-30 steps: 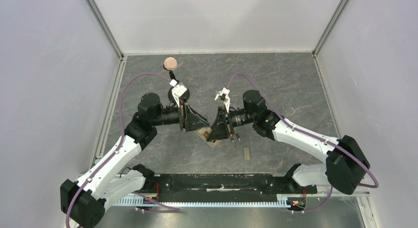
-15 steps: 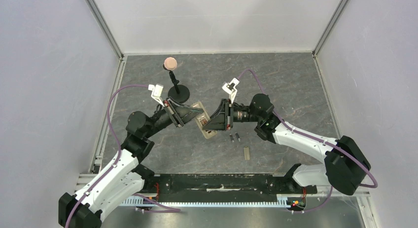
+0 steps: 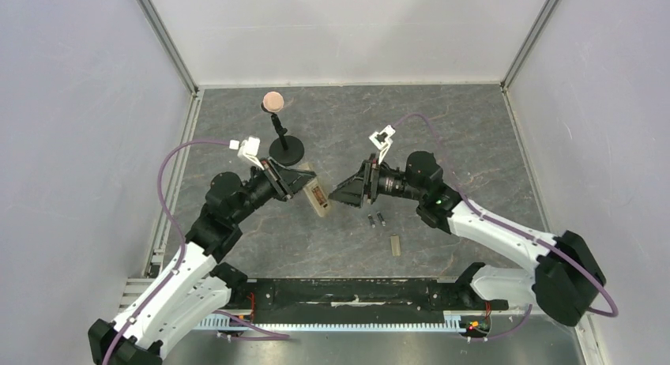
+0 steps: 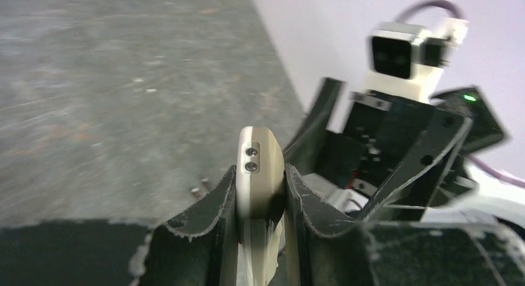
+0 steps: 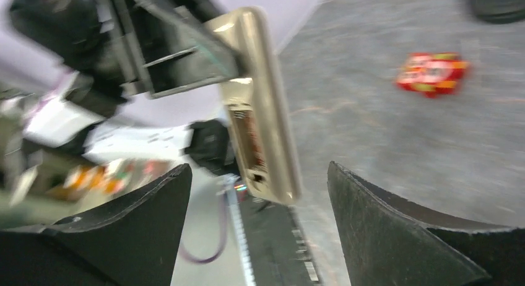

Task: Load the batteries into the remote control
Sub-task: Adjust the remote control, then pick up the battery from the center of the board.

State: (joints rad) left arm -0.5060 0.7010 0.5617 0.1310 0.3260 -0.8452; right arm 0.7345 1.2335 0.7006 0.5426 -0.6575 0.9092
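My left gripper is shut on the remote control, a slim tan-backed bar held off the table near the middle. In the left wrist view the remote control stands edge-on, pinched between both fingers. Its open battery bay, with a red inside, faces the right wrist camera on the remote control. My right gripper is open just right of the remote's free end, touching nothing; the right gripper has its jaws wide apart. The two batteries lie side by side on the table below it.
A small beige cover piece lies near the batteries. A black stand with a round pink top is at the back left. A red gadget lies on the floor. Grey walls enclose the table.
My right gripper has opened, released the remote and moved toward the back. The left gripper has closed on the remote and carried it toward the back and left. The batteries have not moved.
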